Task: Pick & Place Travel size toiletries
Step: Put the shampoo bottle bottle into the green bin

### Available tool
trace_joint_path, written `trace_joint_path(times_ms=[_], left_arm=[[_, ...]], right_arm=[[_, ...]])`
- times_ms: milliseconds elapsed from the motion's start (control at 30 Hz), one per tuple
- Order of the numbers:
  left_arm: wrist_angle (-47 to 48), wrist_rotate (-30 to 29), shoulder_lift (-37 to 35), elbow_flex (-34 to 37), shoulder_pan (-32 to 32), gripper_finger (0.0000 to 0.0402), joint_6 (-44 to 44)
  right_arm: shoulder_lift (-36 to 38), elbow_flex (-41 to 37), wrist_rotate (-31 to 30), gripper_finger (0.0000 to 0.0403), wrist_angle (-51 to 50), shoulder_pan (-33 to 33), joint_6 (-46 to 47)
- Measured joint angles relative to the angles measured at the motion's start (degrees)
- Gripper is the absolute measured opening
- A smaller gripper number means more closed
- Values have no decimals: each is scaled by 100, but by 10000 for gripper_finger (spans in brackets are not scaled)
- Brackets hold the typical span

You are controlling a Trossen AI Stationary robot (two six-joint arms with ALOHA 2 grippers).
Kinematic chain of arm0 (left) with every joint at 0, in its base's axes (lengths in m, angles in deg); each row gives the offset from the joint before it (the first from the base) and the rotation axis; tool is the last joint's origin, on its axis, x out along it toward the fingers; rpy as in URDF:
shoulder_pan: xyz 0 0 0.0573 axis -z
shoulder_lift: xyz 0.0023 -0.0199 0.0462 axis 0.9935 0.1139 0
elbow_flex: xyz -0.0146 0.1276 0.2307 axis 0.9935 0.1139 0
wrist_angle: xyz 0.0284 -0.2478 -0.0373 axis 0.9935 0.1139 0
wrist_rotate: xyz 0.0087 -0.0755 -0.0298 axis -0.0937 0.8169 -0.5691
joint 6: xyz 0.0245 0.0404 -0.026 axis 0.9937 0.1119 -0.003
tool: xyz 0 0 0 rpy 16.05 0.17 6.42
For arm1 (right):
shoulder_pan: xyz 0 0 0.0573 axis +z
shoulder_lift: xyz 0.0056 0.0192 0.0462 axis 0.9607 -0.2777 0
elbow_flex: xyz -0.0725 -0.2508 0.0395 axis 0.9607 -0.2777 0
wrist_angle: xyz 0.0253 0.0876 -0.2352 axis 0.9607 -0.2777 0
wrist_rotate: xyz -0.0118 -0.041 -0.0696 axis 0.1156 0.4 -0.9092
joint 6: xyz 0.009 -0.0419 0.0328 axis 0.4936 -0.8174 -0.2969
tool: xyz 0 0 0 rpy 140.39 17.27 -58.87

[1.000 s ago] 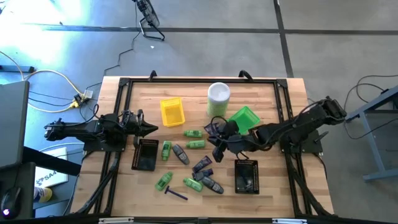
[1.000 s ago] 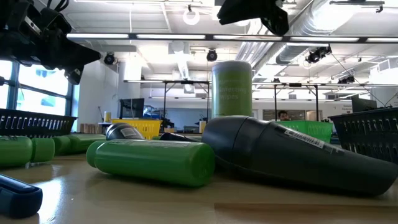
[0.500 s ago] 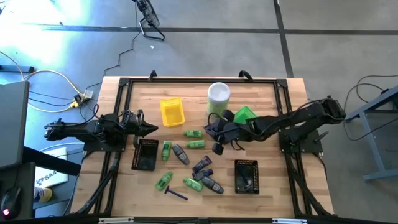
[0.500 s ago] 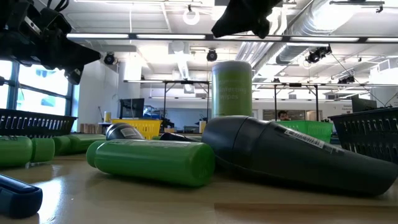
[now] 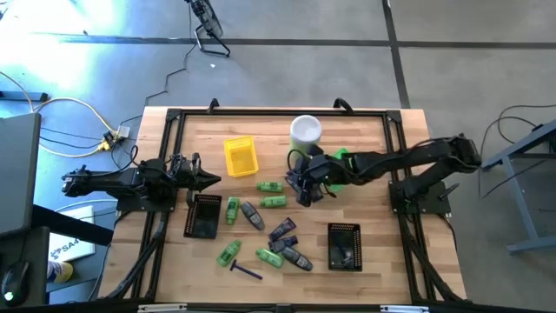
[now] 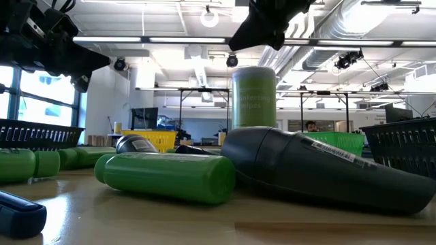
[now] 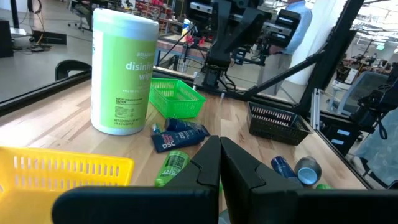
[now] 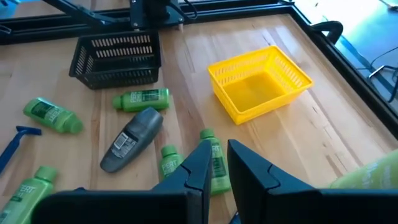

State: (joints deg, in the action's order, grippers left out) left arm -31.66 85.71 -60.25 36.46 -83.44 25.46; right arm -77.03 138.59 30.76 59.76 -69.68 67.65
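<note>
Okay, here's where I'm at, clock directions as seen from above with the far edge of the table at 12.

My right gripper (image 5: pixel 306 187) is stretched out over the middle of the table (image 5: pixel 382 261). Its fingers (image 8: pixel 198 163) are just barely parted, and I see nothing between them. The tall canister (image 5: pixel 306 132) stands right at its 12 o'clock. The green tray (image 5: pixel 345 157) is at about 2, mostly hidden under my own arm.

My left gripper (image 5: pixel 208 181) is parked over at the 9 o'clock edge, pinched closed and holding nothing.

The toiletries are all lying loose on the wood:
- two green bottles (image 5: pixel 271 194) sit just beside my right gripper at its 9 o'clock
- another green bottle (image 5: pixel 232 209) and a grey oval piece (image 5: pixel 252 215) are a bit further out, around 8
- the navy packets (image 5: pixel 282 230) are at about 7
- past them, toward the 6 o'clock edge, there's a mixed bunch (image 5: pixel 291 256) of grey and green stuff, plus one more green tube (image 5: pixel 228 252)
- the purple razor (image 5: pixel 246 270) is the nearest thing to that edge

For trays, the yellow tray (image 5: pixel 241 156) is at 10 o'clock from my right gripper. One black tray (image 5: pixel 202 216) is right by my left gripper, the other black tray (image 5: pixel 344 246) is at 5 o'clock from the right one. Something dark lies in that second one, can't tell what.
</note>
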Motion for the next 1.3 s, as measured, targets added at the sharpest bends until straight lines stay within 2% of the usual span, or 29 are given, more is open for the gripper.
trace_joint_path(times_ms=[633,767,967,1067,1300], left_arm=[[-61,-13,0,4,1,3,0],[-66,-13,2,4,0,3,0],[-72,-11,0,4,2,3,2],[-74,-10,0,4,2,3,1],[-76,-7,0,4,0,3,0]], right_arm=[[-282,0,68,51,213,-121,-144],[-359,4,72,92,243,-119,-144],[-453,2,99,182,268,-119,-129],[-477,-2,498,222,252,-121,-111],[-584,-1,680,277,283,-120,-104]])
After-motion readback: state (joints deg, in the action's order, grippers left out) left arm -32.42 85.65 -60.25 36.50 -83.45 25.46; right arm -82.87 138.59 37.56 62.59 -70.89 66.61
